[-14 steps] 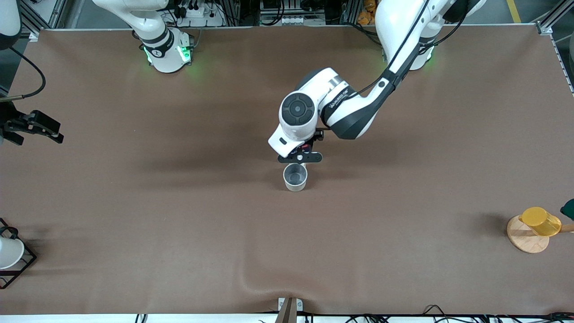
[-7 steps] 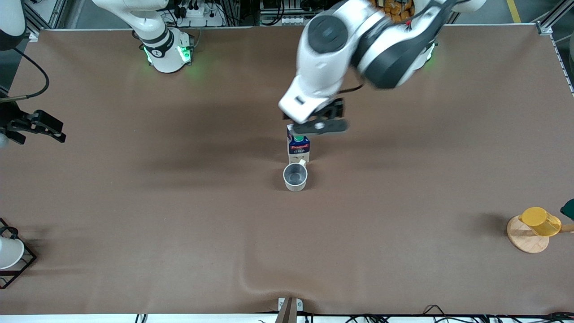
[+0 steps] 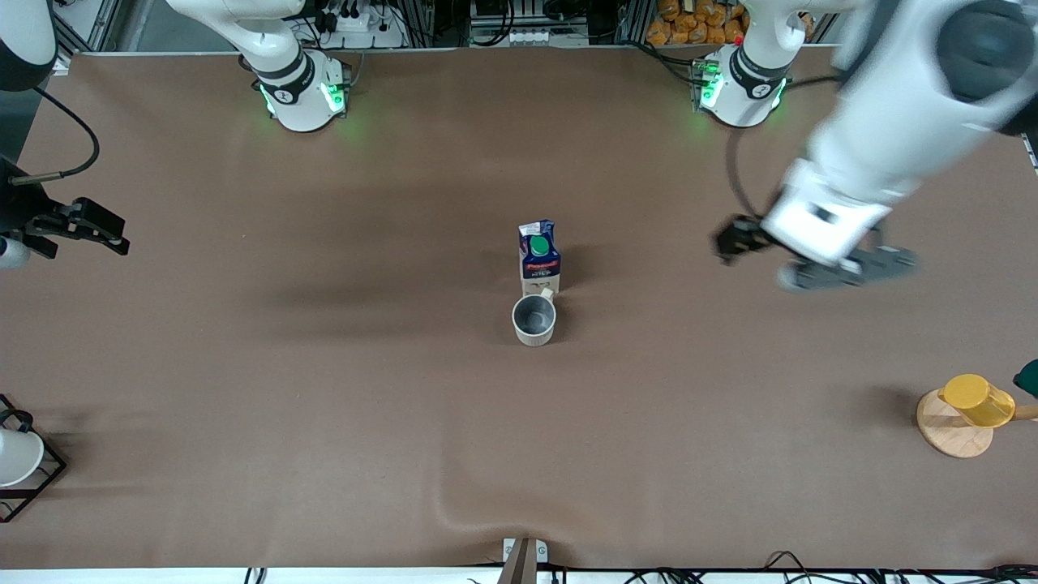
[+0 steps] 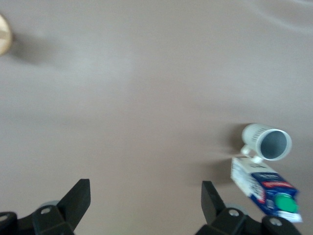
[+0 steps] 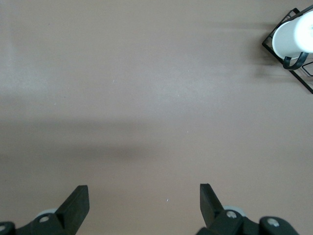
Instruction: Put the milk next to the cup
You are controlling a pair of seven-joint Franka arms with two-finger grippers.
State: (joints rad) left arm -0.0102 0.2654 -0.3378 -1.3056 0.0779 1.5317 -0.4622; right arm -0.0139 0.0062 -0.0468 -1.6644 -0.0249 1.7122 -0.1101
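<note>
The milk [image 3: 539, 258], a dark blue carton with a red label and a green cap, stands upright mid-table. It is just farther from the front camera than the cup [image 3: 534, 319], close to the cup's handle. Both show in the left wrist view, the milk [image 4: 266, 188] beside the cup [image 4: 268, 142]. My left gripper [image 3: 819, 264] is open and empty, up in the air over bare table toward the left arm's end; its jaws [image 4: 145, 200] stand wide apart. My right gripper [image 3: 113, 235] waits open and empty [image 5: 144, 203] over the right arm's end of the table.
A yellow cup [image 3: 977, 400] hangs on a wooden mug stand with a round base near the left arm's end. A white cup in a black wire frame [image 3: 16, 458] sits at the right arm's end and shows in the right wrist view [image 5: 293, 39]. The brown cloth wrinkles near the front edge.
My left gripper let go of the milk, rose and swung away toward the left arm's end. The milk stays standing beside the cup. The right arm barely moved.
</note>
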